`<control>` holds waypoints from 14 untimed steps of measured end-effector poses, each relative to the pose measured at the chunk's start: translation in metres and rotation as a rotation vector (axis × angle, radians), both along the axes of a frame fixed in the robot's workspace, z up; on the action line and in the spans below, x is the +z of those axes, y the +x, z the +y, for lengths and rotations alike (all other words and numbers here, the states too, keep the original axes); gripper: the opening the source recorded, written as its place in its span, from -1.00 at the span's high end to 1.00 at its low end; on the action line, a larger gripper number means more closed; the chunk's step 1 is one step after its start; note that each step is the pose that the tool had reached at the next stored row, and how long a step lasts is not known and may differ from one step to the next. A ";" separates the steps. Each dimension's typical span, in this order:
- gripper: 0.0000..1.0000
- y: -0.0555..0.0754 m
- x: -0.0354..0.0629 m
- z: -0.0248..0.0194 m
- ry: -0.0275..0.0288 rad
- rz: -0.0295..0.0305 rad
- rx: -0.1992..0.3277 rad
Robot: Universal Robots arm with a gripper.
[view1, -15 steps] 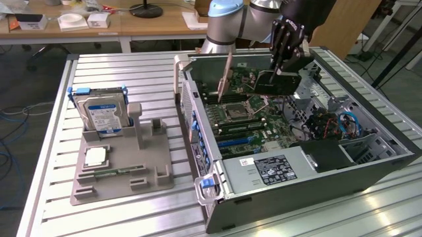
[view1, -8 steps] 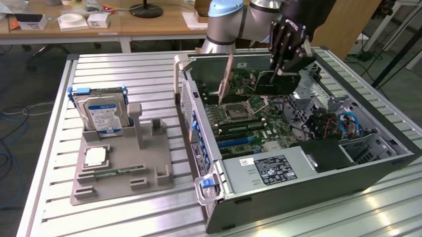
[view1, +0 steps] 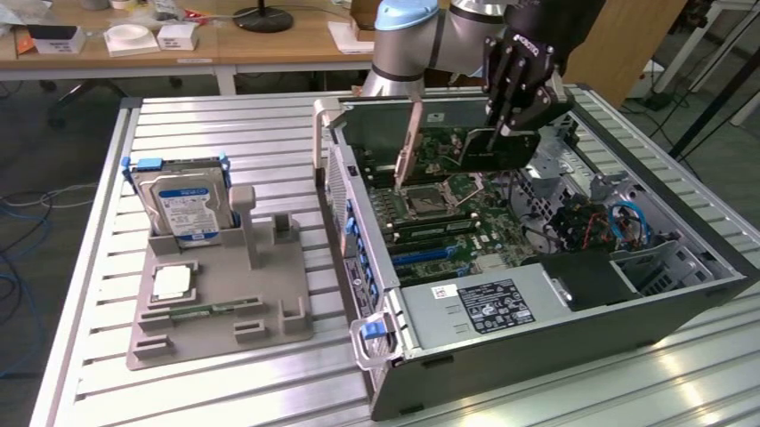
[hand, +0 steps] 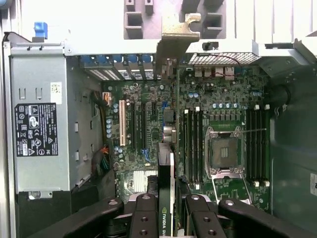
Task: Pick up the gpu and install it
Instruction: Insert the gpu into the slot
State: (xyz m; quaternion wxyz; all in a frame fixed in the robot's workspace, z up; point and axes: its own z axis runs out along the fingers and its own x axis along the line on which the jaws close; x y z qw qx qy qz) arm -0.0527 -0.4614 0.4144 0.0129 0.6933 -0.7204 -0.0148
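My gripper (view1: 513, 132) hangs over the open computer case (view1: 665, 307), shut on the gpu (view1: 493, 151). The gpu is a dark flat card held on edge above the motherboard (view1: 457, 218), with its metal bracket (view1: 410, 142) pointing toward the exterior view's left. In the wrist view the gpu (hand: 166, 183) is edge-on between the black fingers (hand: 143, 218), and my gripper (hand: 167, 214) clamps it from both sides. Its bracket (hand: 173, 37) sits by the case's rear slot openings (hand: 119, 72). The card is over the expansion slots (hand: 136, 126), beside the CPU socket (hand: 223, 151).
A grey fixture (view1: 220, 298) on the slatted table holds an upright hard drive (view1: 178, 209) and a small green memory stick (view1: 214, 310). Inside the case are the power supply (view1: 487, 307) and cables (view1: 624, 222). A desk with clutter stands behind (view1: 131, 40).
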 end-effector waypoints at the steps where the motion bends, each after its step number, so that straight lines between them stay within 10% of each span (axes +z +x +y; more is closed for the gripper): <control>1: 0.47 0.000 0.0000 0.0000 -0.0001 0.0000 0.006; 14: 0.47 0.000 -0.0005 0.0001 0.0004 -0.0005 0.009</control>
